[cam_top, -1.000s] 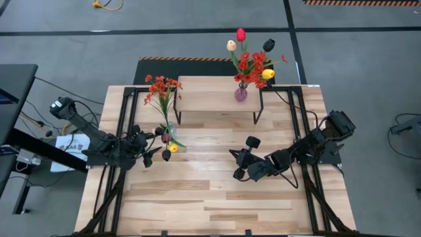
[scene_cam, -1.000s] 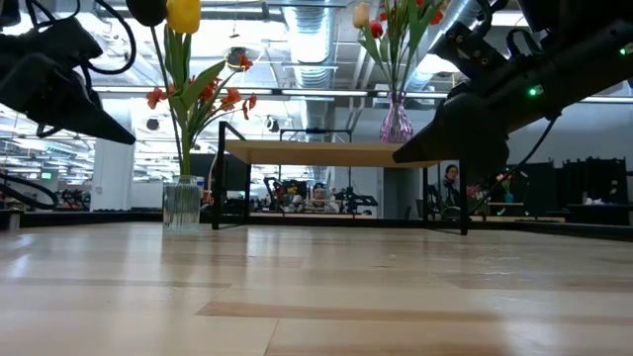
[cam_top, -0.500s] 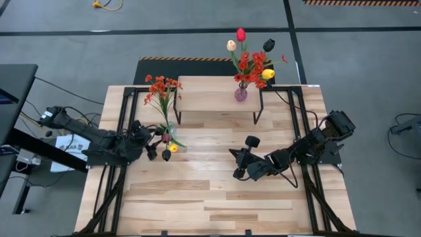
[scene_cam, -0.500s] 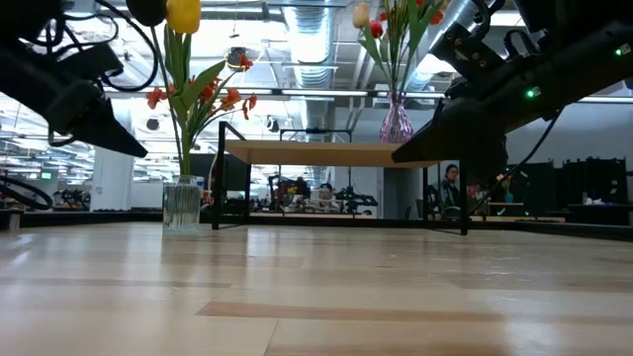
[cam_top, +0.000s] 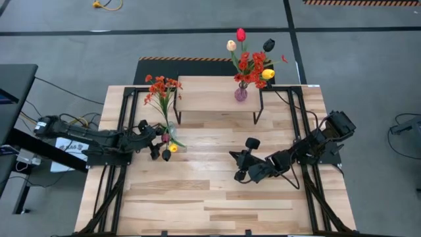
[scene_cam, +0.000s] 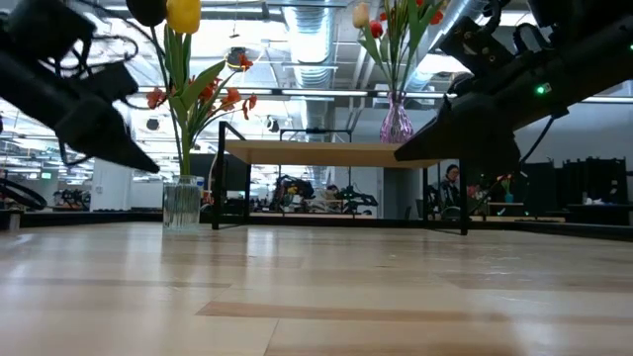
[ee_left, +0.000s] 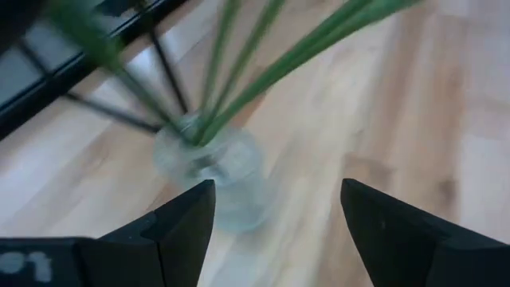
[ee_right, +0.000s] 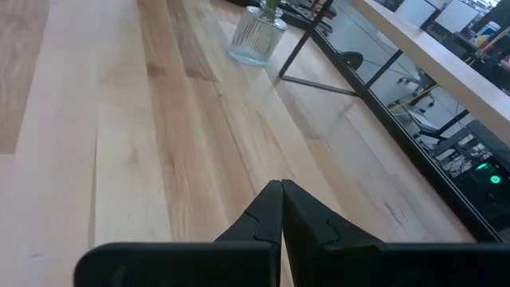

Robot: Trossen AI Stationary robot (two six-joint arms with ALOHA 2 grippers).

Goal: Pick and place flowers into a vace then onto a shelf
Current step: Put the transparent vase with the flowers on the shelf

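Since a second ago, left arm has stretched flatter and reached in toward the clear glass vase [cam_top: 169, 133]; right arm and both bouquets unchanged.

Landmark: shelf [cam_top: 217, 93], at the table's [cam_top: 210, 197] far edge.

Left gripper [cam_top: 152, 137]: just off the shelf's near-left leg, fingers spread wide. In the left wrist view the clear vase [ee_left: 213, 177] sits in front of the gap between the fingers [ee_left: 179, 223], not yet between them. Green stems [ee_left: 239, 72] fan up out of its mouth; the shelf's black leg [ee_left: 163, 68] crosses right behind them, close quarters.

Clear vase stands on the table beside that leg, not on the shelf. It holds red-orange blossom sprays [cam_top: 160, 85], leaning over the shelf's left end, plus a yellow tulip [cam_top: 173, 149] and dark tulip heads toward the gripper. Low view: vase [scene_cam: 181, 205] upright, yellow tulip [scene_cam: 183, 14] at top, left gripper [scene_cam: 104, 138] tilted down next to the stems.

Purple vase [cam_top: 241, 93] stands on the shelf's right part, with red [cam_top: 241, 34], cream [cam_top: 231, 45], dark [cam_top: 268, 45] and yellow [cam_top: 268, 74] tulips and red-orange blossoms spreading beyond the shelf's far edge.

Right gripper [cam_top: 242, 164]: on the near side of the shelf's right half, well apart from both vases, fingers pressed together, empty. Right wrist view: closed fingertips [ee_right: 280, 209] over bare planks, clear vase [ee_right: 257, 36] far ahead by the shelf leg.
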